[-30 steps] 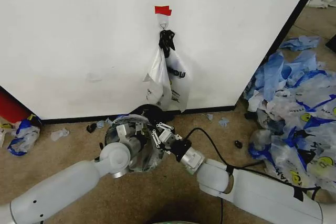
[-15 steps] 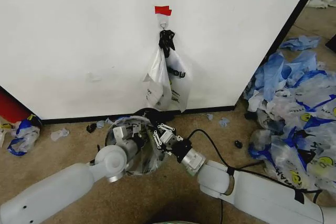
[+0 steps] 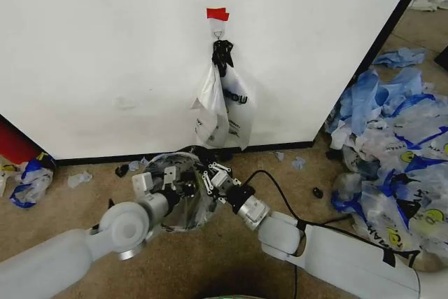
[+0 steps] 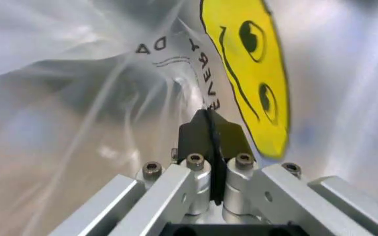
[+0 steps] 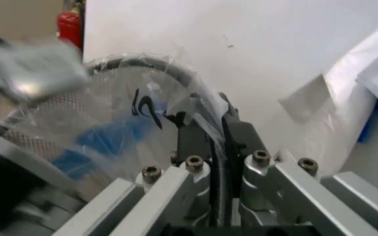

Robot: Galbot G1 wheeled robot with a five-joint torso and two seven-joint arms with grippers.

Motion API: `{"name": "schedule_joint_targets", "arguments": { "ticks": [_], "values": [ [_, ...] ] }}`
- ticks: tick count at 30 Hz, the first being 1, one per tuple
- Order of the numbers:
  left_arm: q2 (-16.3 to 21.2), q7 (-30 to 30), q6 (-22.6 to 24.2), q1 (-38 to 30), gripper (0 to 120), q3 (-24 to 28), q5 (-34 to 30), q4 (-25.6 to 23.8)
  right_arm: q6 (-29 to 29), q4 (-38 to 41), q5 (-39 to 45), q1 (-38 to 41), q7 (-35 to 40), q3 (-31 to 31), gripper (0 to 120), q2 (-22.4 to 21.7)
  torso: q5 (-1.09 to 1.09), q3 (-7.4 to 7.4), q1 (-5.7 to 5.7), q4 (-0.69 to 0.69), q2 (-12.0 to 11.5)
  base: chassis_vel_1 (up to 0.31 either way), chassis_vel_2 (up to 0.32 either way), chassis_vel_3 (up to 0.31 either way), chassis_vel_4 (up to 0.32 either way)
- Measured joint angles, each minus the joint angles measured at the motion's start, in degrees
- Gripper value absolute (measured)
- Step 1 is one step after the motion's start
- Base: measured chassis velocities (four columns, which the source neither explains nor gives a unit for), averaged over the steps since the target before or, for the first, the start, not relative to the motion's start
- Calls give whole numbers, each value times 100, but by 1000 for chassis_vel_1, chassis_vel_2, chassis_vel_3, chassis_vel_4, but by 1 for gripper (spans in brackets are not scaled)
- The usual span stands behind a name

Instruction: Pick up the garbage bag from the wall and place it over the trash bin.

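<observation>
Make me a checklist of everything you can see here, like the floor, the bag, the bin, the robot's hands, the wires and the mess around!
Surface: brown floor, littered.
Garbage bag: clear bag with a yellow smiley print draped on the trash bin; more bags hang from the hook on the wall.
Clutter: heap of blue-and-white bags at the right, one bag at the left, small scraps by the wall's base.
Grippers: left gripper and right gripper at the bin's rim, each shut on the bag's film.
Cables: black cable looping from the right arm.
Surroundings: red object beside the wall.
</observation>
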Motion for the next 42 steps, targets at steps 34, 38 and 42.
{"name": "schedule_joint_targets", "arguments": {
  "ticks": [34, 38, 42],
  "values": [
    [1300, -71, -156, 448, 0, -593, 652, -1551, -22, 757, 3383, -2069, 1280, 1476, 1, 359, 1, 0, 0, 0, 1, 0, 0, 0, 0],
    [1274, -66, -156, 456, 0, -588, 652, -1521, 19, 662, 3459, -2067, 1295, 1416, 1, 496, 2, 0, 0, 1, 1, 0, 0, 0, 0],
    [1232, -64, -160, 468, 0, -586, 652, -1500, 29, 468, 3428, -2087, 1297, 1338, 1, 601, 1, 0, 0, 0, 1, 0, 0, 0, 0]
  ]
}}
